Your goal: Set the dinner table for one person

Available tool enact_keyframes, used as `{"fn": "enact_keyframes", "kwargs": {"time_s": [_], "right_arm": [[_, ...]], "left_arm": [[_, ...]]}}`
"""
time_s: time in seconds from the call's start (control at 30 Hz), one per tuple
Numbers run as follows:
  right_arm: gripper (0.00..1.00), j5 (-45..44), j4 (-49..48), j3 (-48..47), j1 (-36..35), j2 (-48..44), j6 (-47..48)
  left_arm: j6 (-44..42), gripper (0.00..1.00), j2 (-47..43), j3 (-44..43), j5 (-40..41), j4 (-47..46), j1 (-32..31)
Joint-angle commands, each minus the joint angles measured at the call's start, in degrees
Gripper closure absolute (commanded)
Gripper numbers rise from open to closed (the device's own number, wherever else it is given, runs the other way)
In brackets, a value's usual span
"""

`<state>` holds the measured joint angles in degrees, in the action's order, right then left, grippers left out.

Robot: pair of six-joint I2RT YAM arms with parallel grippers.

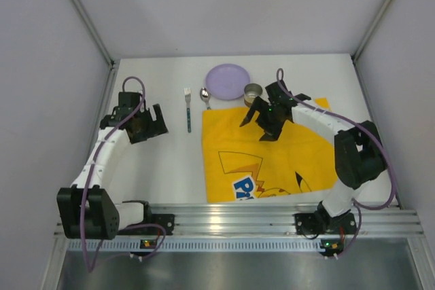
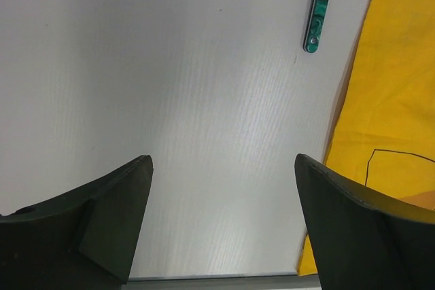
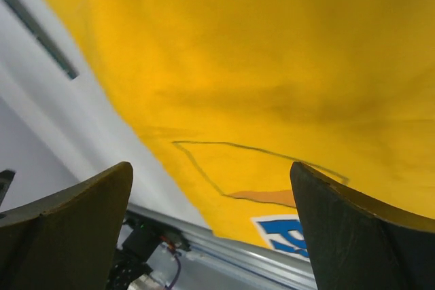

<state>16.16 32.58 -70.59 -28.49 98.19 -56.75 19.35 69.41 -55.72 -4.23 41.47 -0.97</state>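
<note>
Midway through laying a place for one: the white tabletop (image 1: 163, 168) carries a yellow placemat (image 1: 272, 161) spread flat at its near right, printed side up, while the tableware waits in a row along the mat's far edge. A lilac plate (image 1: 228, 81) lies just beyond the mat. A small tin (image 1: 253, 92) stands beside the plate, at or just over the mat's edge; from above it is hard to say which. A spoon (image 1: 204, 97) lies to the left of the plate, its handle under the mat, and a green-handled fork (image 1: 188, 110) further left, on bare tabletop.

The right hand (image 3: 211, 168) hangs above the far part of the mat, close to the tin, its fingers spread wide and holding nothing. The left hand (image 2: 223, 168) hovers over bare tabletop to the left of the fork, equally wide open and empty, with the end of the fork's handle just in its camera's view.

With the mat down and nothing yet on it, the step in hand looks to be fetching the first piece, probably the plate or the tin, since the right hand is nearest them. That calls for a short reach to the far edge, a firm grip, and a carry back onto the mat without rucking the cloth.
</note>
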Motion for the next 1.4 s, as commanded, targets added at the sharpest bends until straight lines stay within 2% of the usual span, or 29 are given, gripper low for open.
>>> {"fn": "enact_keyframes", "kwargs": {"time_s": [0.0,0.23,0.57,0.8,0.83,0.87,0.93,0.97,1.03,1.07,1.13,1.37], "right_arm": [[0.0,-6.13,2.84,4.84,4.92,-3.09,6.64],[0.0,-8.96,3.81,9.24,5.9,-5.2,10.79],[0.0,-8.87,5.3,11.61,5.73,-7.75,12.37],[0.0,-8.78,5.74,13.37,5.73,-8.72,12.54],[0.0,-8.69,5.83,13.2,5.73,-8.63,12.98],[0.0,-8.69,5.92,13.19,5.73,-8.72,13.16],[0.0,-8.69,6.09,13.11,5.73,-8.63,13.6],[0.0,-8.69,6.09,13.11,5.73,-8.54,13.68],[0.0,-8.52,6.27,12.93,5.73,-8.28,13.86],[0.0,-8.26,6.27,12.93,5.73,-8.28,13.95],[0.0,-7.9,6.18,12.93,5.64,-7.67,14.04],[0.0,-6.76,5.75,12.32,2.05,-3.89,13.16]], "left_arm": [[0.25,0.09,3.88,-2.89,-1.57,-4.03,-1.22],[0.77,0.11,19.26,-9.39,3.26,-8.69,-7.72],[0.42,0.13,37.72,-23.71,6.25,-11.06,-11.24],[1.3,0.22,48.36,-32.07,7.74,-10.1,-13.09],[1.3,0.25,49.5,-32.86,8.62,-9.57,-13.61],[1.04,0.36,50.29,-34.09,8.8,-9.4,-13.79],[1.12,0.44,52.75,-35.5,10.37,-8.17,-14.41],[1.12,0.57,53.46,-36.38,11.69,-7.55,-14.5],[0.95,0.69,54.78,-37.17,11.7,-6.94,-14.58],[0.95,0.82,55.04,-37.26,11.7,-6.85,-14.58],[0.86,0.98,55.48,-37.35,11.79,-6.58,-14.58],[-0.28,1.0,48.74,-34.37,16.0,-5.35,-14.32]]}}
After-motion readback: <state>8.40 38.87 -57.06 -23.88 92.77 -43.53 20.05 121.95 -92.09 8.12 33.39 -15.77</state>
